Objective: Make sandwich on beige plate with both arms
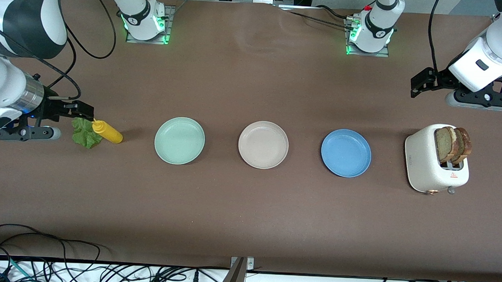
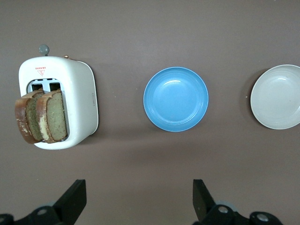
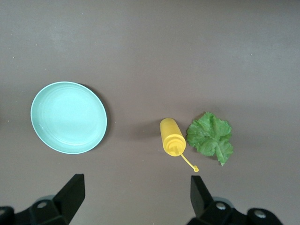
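Nearest sit three plates in a row, beige plate (image 1: 263,144) in the middle and bare. Bread slices (image 1: 453,144) stand in the toaster (image 1: 431,168); lettuce (image 1: 85,133) lies beside a mustard bottle (image 1: 107,132). Right gripper (image 1: 83,109) hangs over the lettuce, left gripper (image 1: 420,82) above the table near the toaster, both spread wide, grasping nothing.

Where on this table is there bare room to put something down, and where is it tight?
The wide strip of table nearer the camera than the plates is bare, as is the stretch between the plates and the robot bases. Gaps separate the mint-green plate, beige plate, blue plate and toaster. It is crowded where the lettuce leaf touches the mustard bottle.
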